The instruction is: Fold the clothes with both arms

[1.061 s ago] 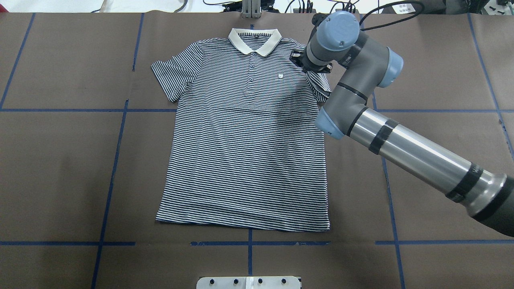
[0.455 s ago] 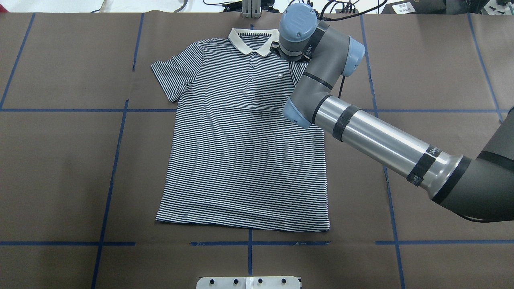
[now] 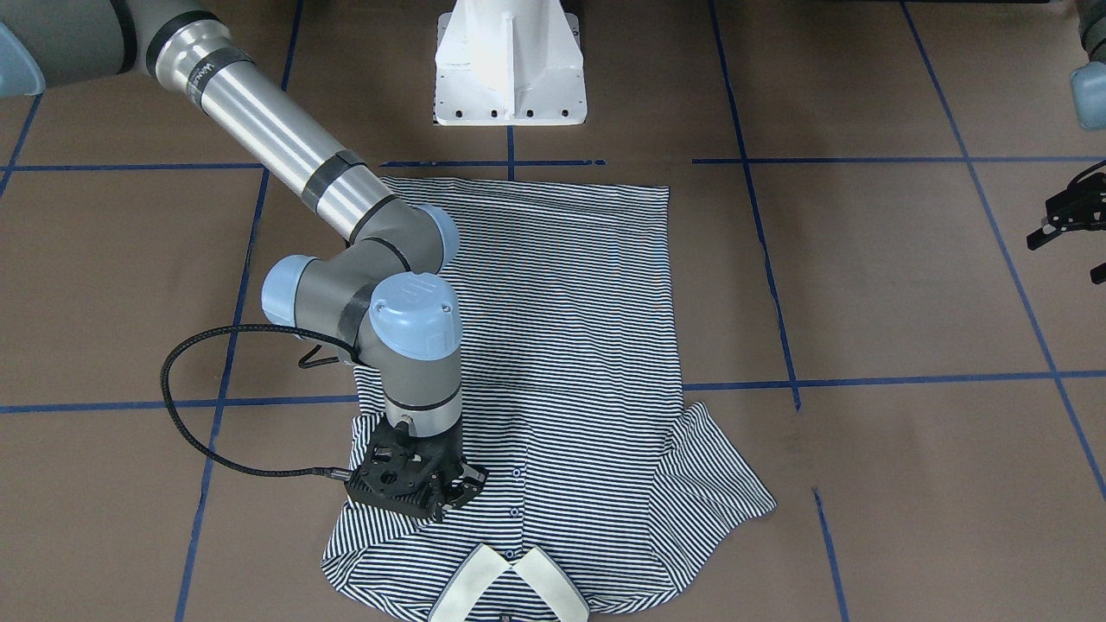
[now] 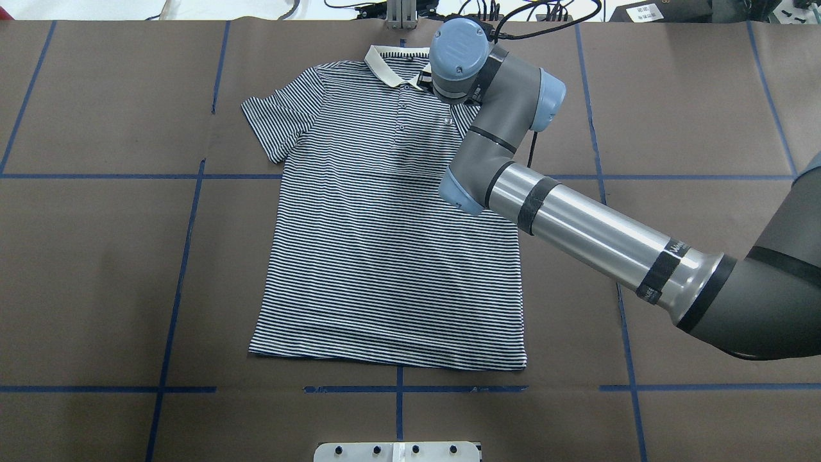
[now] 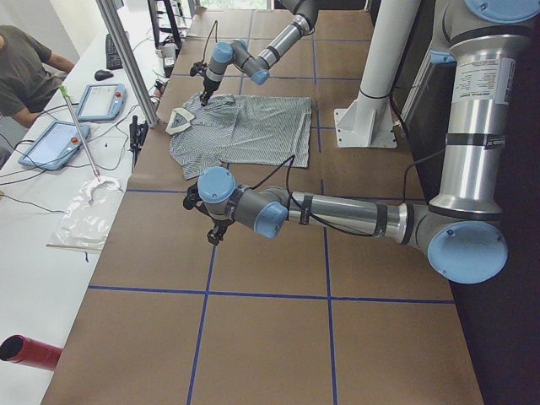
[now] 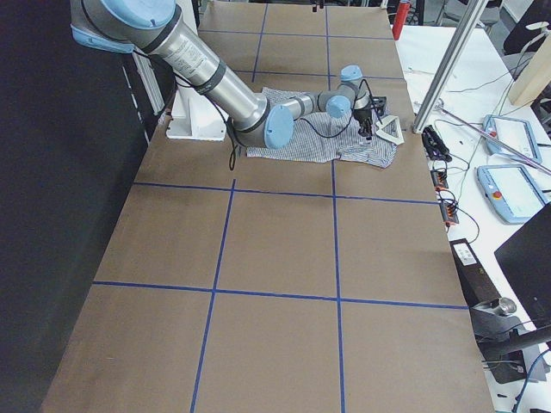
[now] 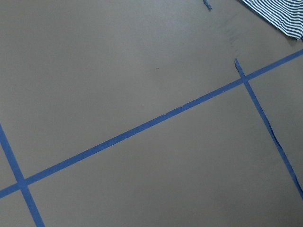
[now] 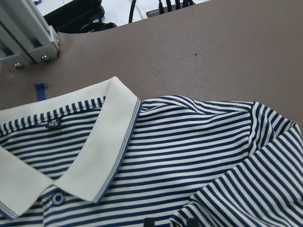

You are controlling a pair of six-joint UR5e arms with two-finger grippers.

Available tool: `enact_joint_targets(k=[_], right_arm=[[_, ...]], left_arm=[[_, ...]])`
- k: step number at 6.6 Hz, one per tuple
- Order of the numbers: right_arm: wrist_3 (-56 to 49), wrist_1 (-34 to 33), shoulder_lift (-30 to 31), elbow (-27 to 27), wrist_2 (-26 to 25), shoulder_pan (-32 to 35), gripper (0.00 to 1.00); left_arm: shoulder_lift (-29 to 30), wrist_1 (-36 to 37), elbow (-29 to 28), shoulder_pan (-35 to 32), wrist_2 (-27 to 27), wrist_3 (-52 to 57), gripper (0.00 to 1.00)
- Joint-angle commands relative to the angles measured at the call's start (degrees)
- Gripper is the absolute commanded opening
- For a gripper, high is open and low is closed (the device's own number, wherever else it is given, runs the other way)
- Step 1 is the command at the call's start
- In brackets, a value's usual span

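Polo shirt (image 4: 385, 256) flat on table (image 4: 96, 256), front up; hem nearest pedestal base (image 3: 510, 69), collar (image 4: 385, 64) farthest; right gripper (image 3: 413, 492) down by collar, far from base, opening to let go of the folded-over sleeve; left gripper (image 3: 1070, 226) well off base's left side, over table; grip unreadable.

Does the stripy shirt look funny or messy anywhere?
A little lopsided. One sleeve is tucked over the shirt beside the collar, under the right gripper; the other sleeve sticks out flat. Nothing looks torn.
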State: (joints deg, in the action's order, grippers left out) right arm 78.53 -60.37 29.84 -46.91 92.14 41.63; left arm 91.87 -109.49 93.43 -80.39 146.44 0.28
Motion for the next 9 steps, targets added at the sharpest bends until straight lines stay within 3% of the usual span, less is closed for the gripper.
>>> enact_joint_targets(k=[1, 3, 4, 5, 6, 7, 8, 9], right_arm=[[-0.1, 0.6, 0.0, -2.5, -3.4, -0.2, 1.00], [-0.3, -0.2, 5.0, -12.8, 0.2, 1.5, 1.00], [-0.7, -3.5, 11.3, -21.6, 6.2, 3.1, 1.00], [-0.7, -4.2, 18.3, -31.3, 8.6, 4.1, 1.00], [-0.7, -4.6, 26.3, -41.8, 8.8, 4.2, 1.00], [-0.6, -6.4, 31.4, -48.9, 8.9, 4.1, 1.00], [-0.5, -10.0, 33.6, -53.0, 8.9, 4.0, 1.00], [-0.2, -10.4, 34.2, -54.3, 8.9, 3.4, 1.00]], left_arm=[[3.0, -1.3, -3.2, 0.8, -0.2, -0.9, 1.00], [16.8, -1.4, -11.3, 8.2, -0.8, -22.1, 1.00], [22.4, -1.7, -12.2, 12.3, -8.6, -30.3, 1.00], [26.1, -4.0, -13.3, 16.4, -15.2, -39.7, 1.00], [29.6, -10.8, -18.5, 19.4, -18.6, -47.5, 0.94], [32.8, -15.9, -23.8, 24.1, -27.6, -54.5, 0.86], [37.5, -18.3, -30.5, 26.5, -32.6, -55.1, 0.79], [39.8, -20.7, -34.8, 26.6, -33.0, -55.1, 0.73]])
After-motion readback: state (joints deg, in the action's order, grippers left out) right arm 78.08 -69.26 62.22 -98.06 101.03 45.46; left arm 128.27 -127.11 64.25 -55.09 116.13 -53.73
